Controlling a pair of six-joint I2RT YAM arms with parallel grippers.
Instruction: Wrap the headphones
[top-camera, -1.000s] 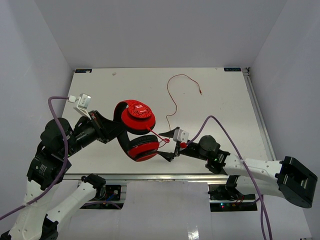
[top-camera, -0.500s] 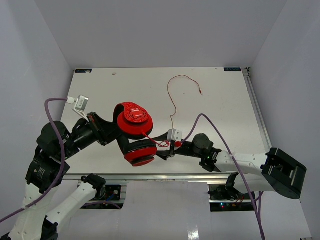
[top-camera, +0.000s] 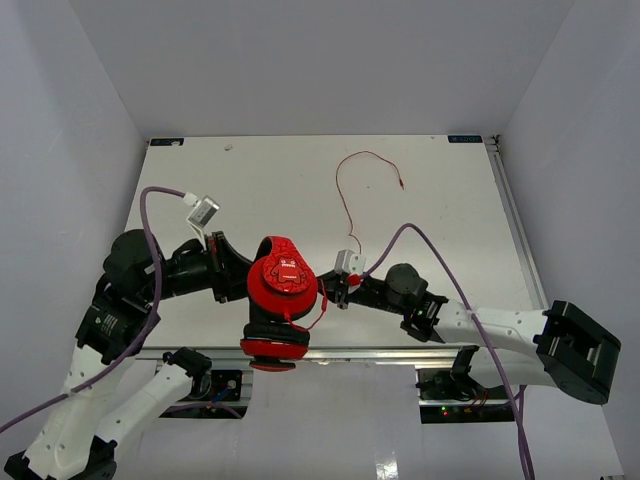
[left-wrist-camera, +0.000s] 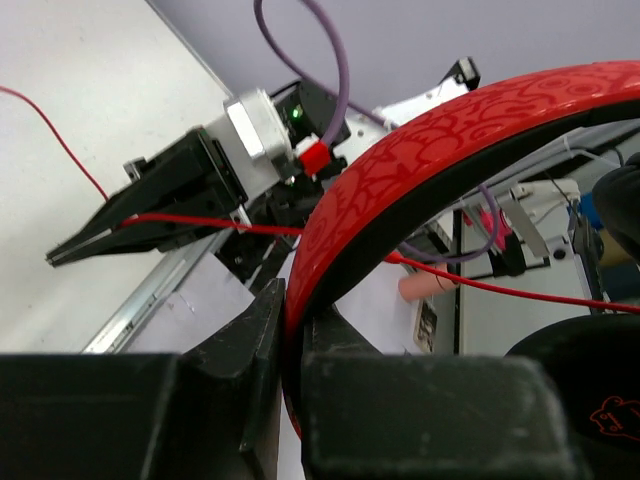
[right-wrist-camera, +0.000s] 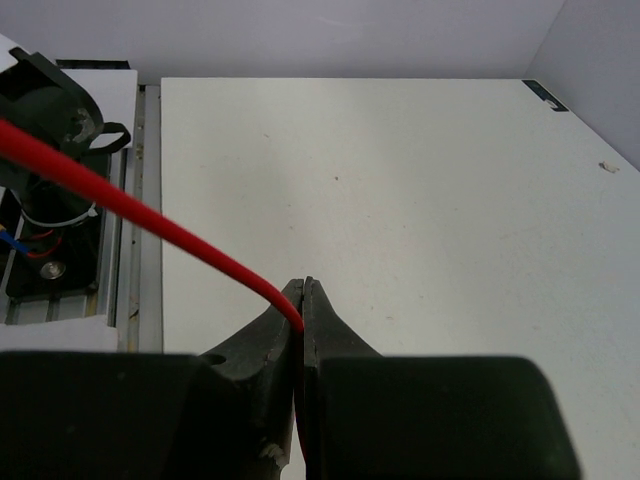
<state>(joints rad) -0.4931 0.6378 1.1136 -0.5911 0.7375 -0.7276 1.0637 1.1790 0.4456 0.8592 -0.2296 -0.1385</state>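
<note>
The headphones (top-camera: 282, 285) hang in the air over the table's near edge, one red earcup facing up and the other earcup (top-camera: 272, 347) below it. My left gripper (top-camera: 238, 281) is shut on the red headband (left-wrist-camera: 430, 140), which sits pinched between the jaws of this gripper (left-wrist-camera: 294, 310). Just right of the earcups, my right gripper (top-camera: 324, 290) is shut on the thin red cable (right-wrist-camera: 130, 208), which enters the tips of the gripper (right-wrist-camera: 303, 298) from the left. The rest of the cable (top-camera: 340, 190) trails over the table to its plug (top-camera: 402, 186).
The white table (top-camera: 430, 230) ends at a metal rail (top-camera: 380, 352) along its near edge. Thick purple arm cables (top-camera: 440, 262) loop over both arms. Grey walls close in the left, right and far sides.
My right gripper has shut on the red cable after standing open. The left arm has swung the headphones right and toward the near edge, turning them so one earcup faces up.
</note>
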